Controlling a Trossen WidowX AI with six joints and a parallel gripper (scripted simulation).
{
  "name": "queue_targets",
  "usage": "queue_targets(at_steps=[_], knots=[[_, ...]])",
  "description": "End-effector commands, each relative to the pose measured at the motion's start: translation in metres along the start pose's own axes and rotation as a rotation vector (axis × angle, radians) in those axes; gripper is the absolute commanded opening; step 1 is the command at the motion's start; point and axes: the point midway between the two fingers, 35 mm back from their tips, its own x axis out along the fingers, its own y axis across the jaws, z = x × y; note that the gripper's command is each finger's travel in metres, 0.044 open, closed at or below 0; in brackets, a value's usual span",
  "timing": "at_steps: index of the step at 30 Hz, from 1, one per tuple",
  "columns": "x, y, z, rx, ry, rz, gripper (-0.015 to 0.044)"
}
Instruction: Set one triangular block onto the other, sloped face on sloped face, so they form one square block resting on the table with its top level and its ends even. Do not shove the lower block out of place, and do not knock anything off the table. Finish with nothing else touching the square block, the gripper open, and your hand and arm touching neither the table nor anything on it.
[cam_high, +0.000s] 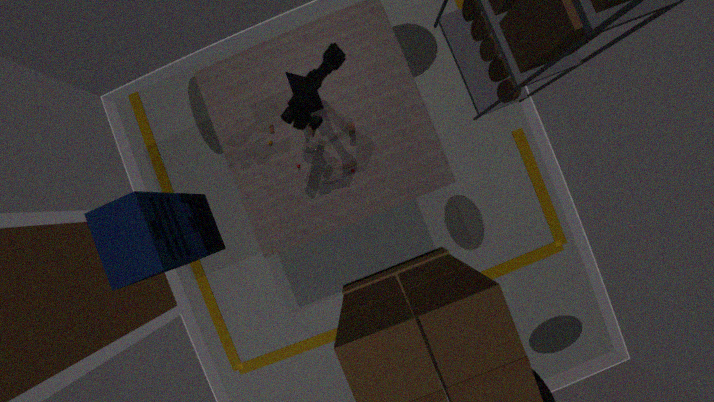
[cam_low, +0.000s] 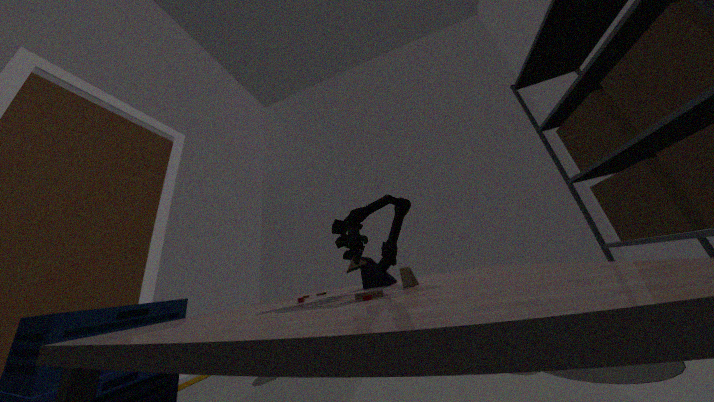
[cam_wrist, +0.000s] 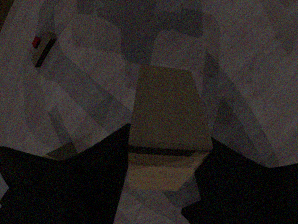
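The gripper (cam_wrist: 162, 163) is clamping one triangular block (cam_wrist: 169, 119) and holding it in the air above the table (cam_low: 500, 300), while the other triangular block (cam_low: 408, 277) is resting beside the arm's base.

The top view hangs high above the tool (cam_high: 314, 122), tilted, looking down on the whole surface (cam_high: 400, 125) and the floor around it. The exterior view sits low, a little above and beyond the surface's (cam_low: 500, 310) near edge, looking up at the distant tool (cam_low: 354, 260). The wrist view rides behind the tool (cam_wrist: 162, 183), very close. All three share the patch of surface beneath it.
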Motion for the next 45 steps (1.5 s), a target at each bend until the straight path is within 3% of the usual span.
queue_targets(at_steps=[1,45], knots=[[-0.0009,0.0006,0.0004,0.132,-0.013,-0.008,0.0000],[-0.0007,0.0031,-0.0007,1.550,-0.108,0.017,0.0000]])
